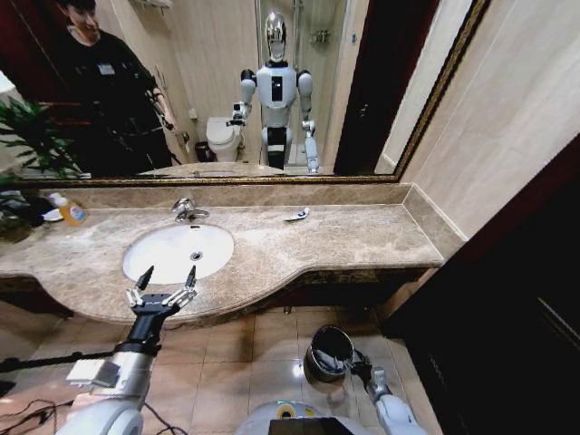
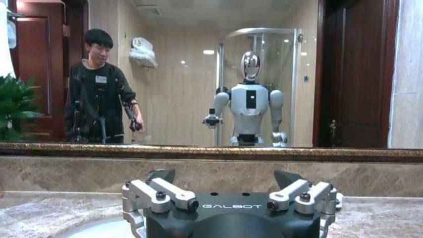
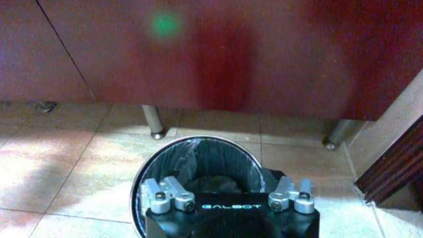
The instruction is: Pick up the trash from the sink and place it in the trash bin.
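Two arms: left gripper (image 1: 164,288) fingers spread, empty, lower left of head view, at the counter's front edge by the sink (image 1: 149,258).
Right gripper (image 3: 228,196): over the trash bin (image 3: 153,163); fingers partly open.
Trash: one white wrapper (image 1: 297,216) on the marble counter (image 1: 362,237), centre, near the mirror (image 1: 136,91).
Floor: beige tiles (image 3: 59,163) around the bin.

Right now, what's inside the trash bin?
The trash bin on the floor holds a dark liner and something light-coloured and crumpled. The right end effector hovering above covers its near part, so contents there are hidden.
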You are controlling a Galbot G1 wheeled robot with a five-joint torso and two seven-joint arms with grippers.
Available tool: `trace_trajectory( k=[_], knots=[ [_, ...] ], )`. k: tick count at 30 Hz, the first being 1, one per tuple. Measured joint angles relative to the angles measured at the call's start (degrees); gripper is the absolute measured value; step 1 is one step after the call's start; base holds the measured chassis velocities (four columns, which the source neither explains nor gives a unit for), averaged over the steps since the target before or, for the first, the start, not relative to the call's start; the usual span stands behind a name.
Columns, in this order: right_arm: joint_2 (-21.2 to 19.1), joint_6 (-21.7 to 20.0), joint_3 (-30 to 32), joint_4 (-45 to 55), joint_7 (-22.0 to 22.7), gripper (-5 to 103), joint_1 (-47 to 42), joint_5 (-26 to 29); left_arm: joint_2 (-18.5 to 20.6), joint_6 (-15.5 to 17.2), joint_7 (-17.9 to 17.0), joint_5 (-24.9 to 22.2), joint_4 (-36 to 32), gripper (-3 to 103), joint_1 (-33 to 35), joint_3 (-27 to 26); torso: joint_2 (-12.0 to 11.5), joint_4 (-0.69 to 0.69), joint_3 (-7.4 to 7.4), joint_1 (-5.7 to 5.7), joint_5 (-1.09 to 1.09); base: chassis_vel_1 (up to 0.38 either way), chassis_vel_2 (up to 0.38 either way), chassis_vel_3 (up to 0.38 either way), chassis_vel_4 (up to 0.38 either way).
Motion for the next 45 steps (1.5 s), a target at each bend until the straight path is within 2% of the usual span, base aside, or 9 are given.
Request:
trace_trajectory(
  k=[4, 6, 16, 22, 25, 26, 35, 37, 45],
  knots=[
    [0.1, -0.2, 0.0, 0.0, 0.2, 85, 0.1, -0.2, 0.0, 0.0, 0.0, 0.0, 0.0, 100, 0.0, 0.0, 0.0, 0.0, 0.0, 0.0, 0.0, 0.0, 0.0, 0.0, 0.0],
    [0.1, -0.2, 0.0, 0.0, 0.4, 95, 0.1, -0.4, 0.0, 0.0, 0.0, 0.0, 0.0, 100, 0.0, 0.0, 0.0, 0.0, 0.0, 0.0, 0.0, 0.0, 0.0, 0.0, 0.0],
    [0.0, -1.1, 0.1, 2.8, 1.6, 100, -1.8, -0.1, 0.0, 0.0, 0.0, 0.0, 0.0, 100, 0.0, 0.0, 0.0, 0.0, 0.0, 0.0, 0.01, 0.0, 0.0, 0.0, 0.0],
    [-1.6, -4.9, 0.4, 14.9, 2.7, 100, -6.6, 5.1, 0.0, 0.0, 0.0, 0.0, 0.0, 100, 0.0, 0.0, 0.0, 0.0, 0.0, 0.0, -0.01, 0.0, 0.0, 0.0, 0.0],
    [-3.1, -6.7, 0.8, 25.5, 4.0, 100, -10.5, 8.7, 0.0, 0.0, 0.0, 0.0, 0.0, 100, 0.0, 0.0, 0.0, 0.0, 0.0, 0.0, 0.01, 0.0, 0.0, 0.0, 0.0],
    [-3.1, -6.7, 0.8, 25.5, 4.0, 100, -10.5, 8.7, 0.0, 0.0, 0.0, 0.0, 0.0, 100, 0.0, 0.0, 0.0, 0.0, 0.0, 0.0, 0.01, 0.0, 0.0, 0.0, 0.0],
    [-4.1, -13.5, 3.3, 54.2, 6.4, 100, -18.0, 13.2, 0.0, 0.0, 0.0, 0.0, 0.0, 100, 0.0, 0.0, 0.0, -0.01, 0.0, 0.0, -0.01, 0.0, 0.0, 0.0, 0.0],
    [-4.0, -17.0, 3.1, 61.6, 8.8, 100, -17.2, 14.0, 0.0, 0.0, 0.0, 0.0, 0.0, 100, 0.0, 0.0, 0.0, 0.0, 0.0, -0.01, -0.02, 0.0, 0.0, 0.0, 0.0],
    [-5.5, -24.3, -0.8, 66.3, 10.4, 100, -7.6, 16.0, 0.0, 0.0, 0.0, 0.0, 0.0, 100, 0.0, 0.0, 0.0, 0.0, 0.0, 0.0, 0.0, 0.0, 0.0, 0.0, 0.0]
  ],
)
